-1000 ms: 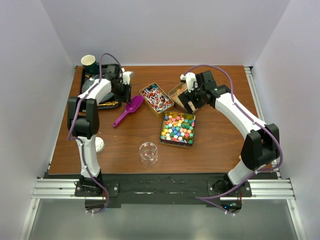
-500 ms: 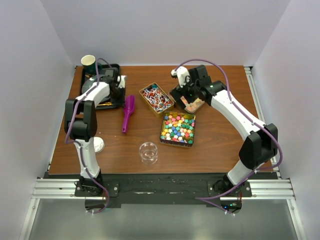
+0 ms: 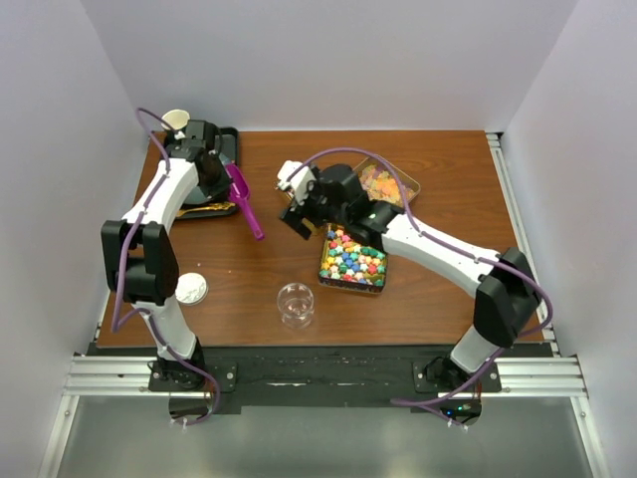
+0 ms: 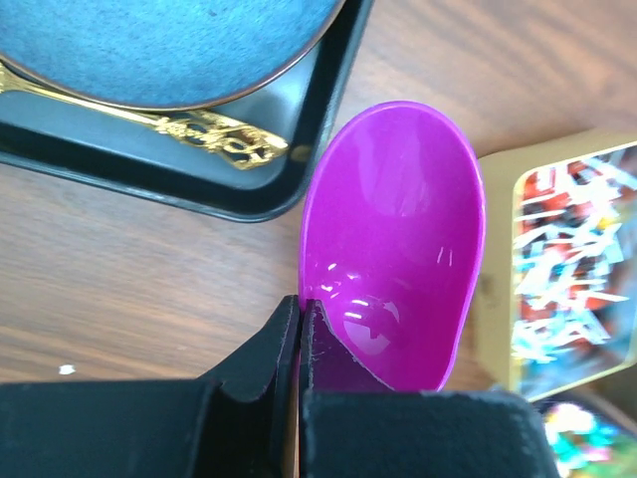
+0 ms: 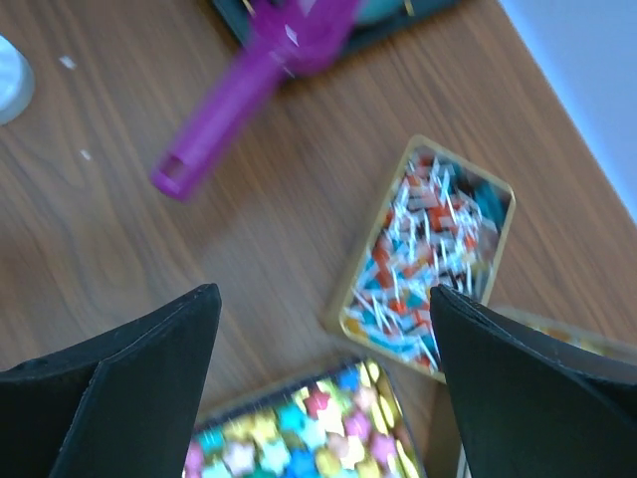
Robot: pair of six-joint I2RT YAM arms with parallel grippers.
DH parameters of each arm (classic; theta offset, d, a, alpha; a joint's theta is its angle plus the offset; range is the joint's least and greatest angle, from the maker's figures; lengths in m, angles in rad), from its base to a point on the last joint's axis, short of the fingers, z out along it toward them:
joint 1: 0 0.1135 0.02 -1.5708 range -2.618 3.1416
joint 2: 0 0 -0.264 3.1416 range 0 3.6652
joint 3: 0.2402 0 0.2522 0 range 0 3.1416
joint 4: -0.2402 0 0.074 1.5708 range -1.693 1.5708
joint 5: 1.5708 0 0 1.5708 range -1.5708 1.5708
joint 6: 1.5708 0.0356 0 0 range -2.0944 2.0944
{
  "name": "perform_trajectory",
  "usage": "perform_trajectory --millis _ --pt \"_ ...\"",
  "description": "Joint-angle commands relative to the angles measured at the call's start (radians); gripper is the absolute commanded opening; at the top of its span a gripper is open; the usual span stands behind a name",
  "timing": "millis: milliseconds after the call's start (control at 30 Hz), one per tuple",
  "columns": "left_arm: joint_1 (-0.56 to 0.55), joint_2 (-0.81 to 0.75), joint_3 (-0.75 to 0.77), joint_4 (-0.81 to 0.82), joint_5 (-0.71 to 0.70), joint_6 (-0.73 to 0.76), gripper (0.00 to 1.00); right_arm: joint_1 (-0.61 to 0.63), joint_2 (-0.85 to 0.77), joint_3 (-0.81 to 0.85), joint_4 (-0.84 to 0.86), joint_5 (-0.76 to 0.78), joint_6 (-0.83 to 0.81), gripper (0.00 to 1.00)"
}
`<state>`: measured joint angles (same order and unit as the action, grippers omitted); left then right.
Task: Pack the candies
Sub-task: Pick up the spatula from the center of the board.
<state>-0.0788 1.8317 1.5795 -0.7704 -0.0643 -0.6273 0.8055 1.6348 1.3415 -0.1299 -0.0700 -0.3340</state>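
Note:
Three open gold tins hold the candies. Multicolour chunky pieces (image 3: 353, 257) fill the near tin, also in the right wrist view (image 5: 299, 438). Orange-yellow gummies (image 3: 383, 184) lie in the far right tin. Red-white-blue wrapped candies (image 5: 428, 249) fill the third tin, hidden under my right arm in the top view. My right gripper (image 3: 297, 215) (image 5: 323, 299) is open and empty above the table, between the wrapped and multicolour tins. My left gripper (image 3: 223, 177) (image 4: 299, 304) is shut on the bowl rim of the purple scoop (image 3: 244, 202) (image 4: 398, 239) beside the tray.
A black tray (image 3: 227, 137) (image 4: 328, 110) at the back left holds a blue plate (image 4: 149, 40) and a gold spoon (image 4: 209, 134). A cup (image 3: 176, 119) stands behind it. A clear glass dish (image 3: 296, 302) and a white lid (image 3: 189, 289) sit near the front.
The purple scoop has moved left to the tray's edge, its handle swinging round, held by the left gripper. My right arm has swung left from the gummies tin to over the wrapped candies.

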Motion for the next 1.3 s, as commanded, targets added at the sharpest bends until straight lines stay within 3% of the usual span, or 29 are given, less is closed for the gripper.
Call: perform_trajectory --millis 0,500,833,1267 --pt "0.004 -0.048 0.048 -0.006 0.052 -0.141 0.00 0.052 0.065 0.056 0.217 0.012 0.004 0.89" --pt "0.037 -0.124 -0.064 0.005 0.205 -0.212 0.00 0.152 0.253 0.196 0.217 0.111 0.010 0.85" --pt "0.040 -0.132 -0.076 0.020 0.227 -0.209 0.00 0.167 0.313 0.239 0.205 0.185 -0.020 0.66" --pt "0.040 -0.160 -0.110 0.043 0.248 -0.209 0.00 0.169 0.355 0.255 0.154 0.227 -0.007 0.61"
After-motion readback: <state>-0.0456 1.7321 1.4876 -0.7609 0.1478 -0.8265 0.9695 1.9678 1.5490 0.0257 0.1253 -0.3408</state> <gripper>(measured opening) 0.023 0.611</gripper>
